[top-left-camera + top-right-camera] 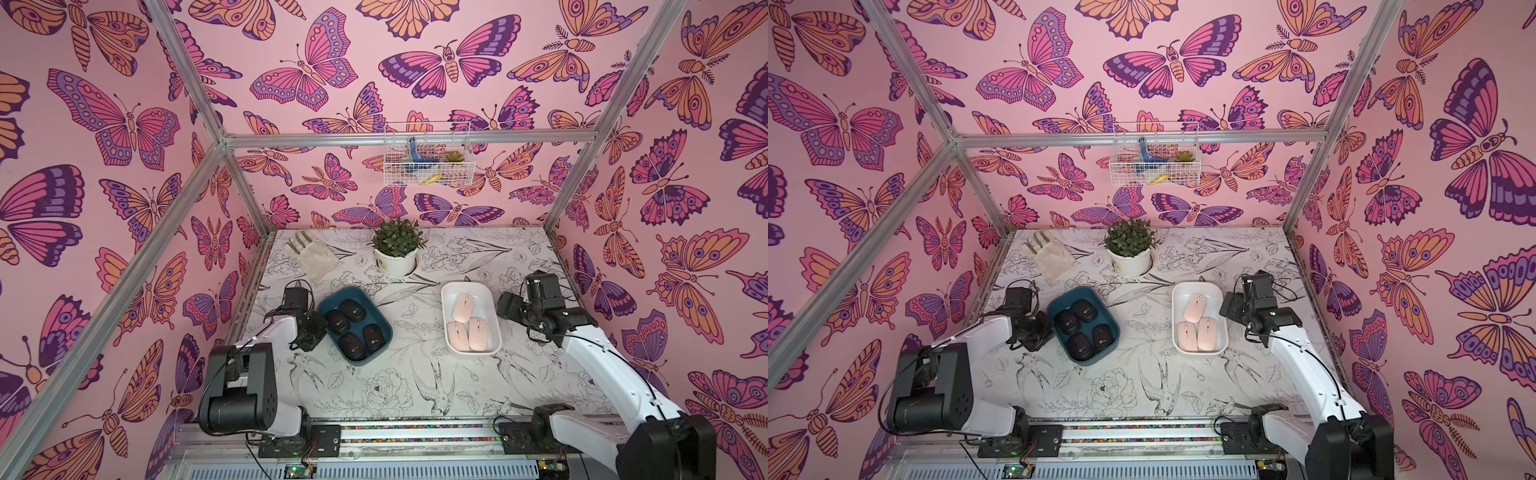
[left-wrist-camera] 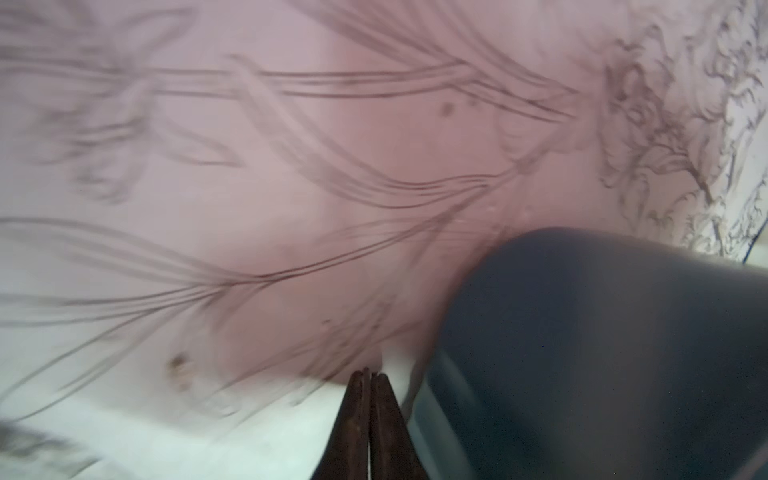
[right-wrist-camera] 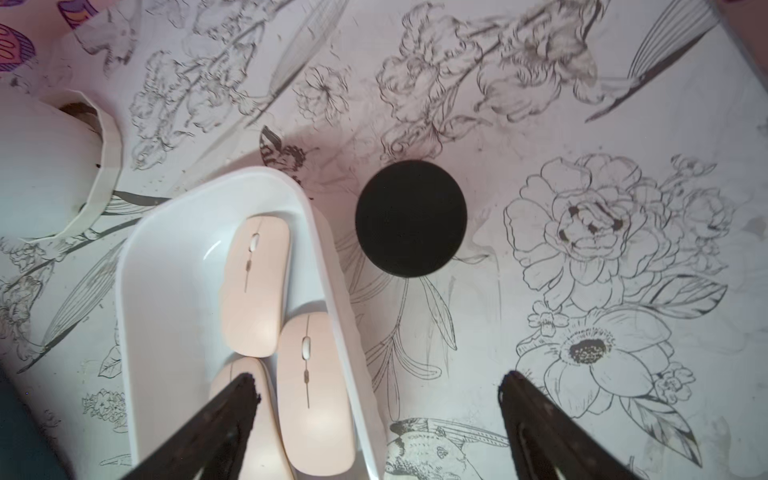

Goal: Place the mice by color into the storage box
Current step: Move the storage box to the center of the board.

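- Four black mice [image 1: 352,309] lie packed together in the dark blue box [image 1: 376,352] on the left part of the tabletop [image 1: 415,374].
- Three pink mice [image 1: 462,307] lie in the white box [image 1: 480,293] on the right part: two side by side at the near end, one beyond them.
- The left gripper [image 2: 370,376] sits just beside the dark blue box's outer wall. Its jaws are pressed together with nothing between them. The left wrist view is blurred.
- The right gripper [image 3: 379,378] is at the white box's right edge, with its jaws spread wide and holding nothing. In the right wrist view one jaw shows over a pink mouse, the other over bare tabletop.
- A small black round jar [image 3: 410,218] stands on the tabletop just beside the white box, not touching it.
- A potted plant [image 1: 397,245] and a pale glove [image 1: 311,257] sit at the far end.
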{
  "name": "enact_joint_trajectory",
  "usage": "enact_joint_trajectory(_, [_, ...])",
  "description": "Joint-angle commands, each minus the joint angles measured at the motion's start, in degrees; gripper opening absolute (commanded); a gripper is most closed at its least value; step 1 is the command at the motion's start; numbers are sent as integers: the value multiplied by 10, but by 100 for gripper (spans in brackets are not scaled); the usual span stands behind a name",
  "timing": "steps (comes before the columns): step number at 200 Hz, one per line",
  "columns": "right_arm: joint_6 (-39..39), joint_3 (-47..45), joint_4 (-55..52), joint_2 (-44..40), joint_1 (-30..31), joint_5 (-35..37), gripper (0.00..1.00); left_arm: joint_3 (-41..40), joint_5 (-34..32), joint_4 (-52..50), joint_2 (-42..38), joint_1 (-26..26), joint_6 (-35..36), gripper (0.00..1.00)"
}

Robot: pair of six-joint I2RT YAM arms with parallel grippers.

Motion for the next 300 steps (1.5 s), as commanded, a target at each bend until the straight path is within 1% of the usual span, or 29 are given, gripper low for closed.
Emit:
enact_joint_trajectory(1, [11, -18, 9, 7, -7, -42, 94, 22, -12, 33, 33, -39, -12, 9])
enact_joint_trajectory(8, [12, -24, 14, 9, -7, -42, 94, 35, -17, 33, 47, -52, -8, 9])
enact_joint_trajectory(26, [8, -29, 15, 16, -10, -40, 94, 74, -13, 30, 87, -66, 6, 10])
enact_joint_trajectory(55, [-2, -32, 9, 13, -12, -43, 95, 137, -25, 9, 131, -70, 34, 14])
enact_joint_trajectory(76, [-9, -32, 0, 3, -14, -40, 96, 184, -52, -22, 147, -70, 63, 19])
enact_joint_trajectory(92, [-15, -31, -4, -5, -14, -39, 96, 214, -69, -34, 158, -71, 77, 25])
enact_joint_trajectory(101, [-17, -32, -4, -10, -14, -40, 96, 230, -68, -34, 165, -70, 83, 28])
enact_joint_trajectory(124, [-21, -31, -6, -19, -14, -42, 96, 271, -44, -35, 197, -77, 89, 29])
enact_joint_trajectory(153, [-24, -28, -8, -21, -14, -48, 96, 293, -31, -27, 225, -94, 86, 29])
enact_joint_trajectory(195, [-31, -28, -9, -12, -13, -59, 97, 280, -2, 4, 221, -111, 76, 33])
enact_joint_trajectory(208, [-33, -27, -8, -8, -14, -59, 97, 263, 5, 13, 205, -111, 72, 33])
enact_joint_trajectory(222, [-37, -28, -5, -7, -13, -60, 98, 233, 9, 24, 178, -111, 68, 36])
enact_joint_trajectory(237, [-45, -27, 1, -7, -14, -58, 100, 194, 15, 34, 133, -111, 70, 44])
enact_joint_trajectory(244, [-50, -26, 4, -7, -14, -55, 99, 174, 12, 35, 108, -111, 73, 50])
enact_joint_trajectory(256, [-60, -26, 12, -9, -14, -47, 99, 134, 0, 39, 46, -110, 75, 61])
enact_joint_trajectory(270, [-69, -30, 32, -14, -14, -27, 99, 87, -20, 45, -34, -111, 81, 70])
enact_joint_trajectory(288, [-80, -41, 66, -28, -15, -2, 99, 41, -43, 44, -134, -110, 96, 77])
enact_joint_trajectory(300, [-84, -53, 94, -37, -15, 20, 99, 19, -74, 36, -199, -111, 111, 83])
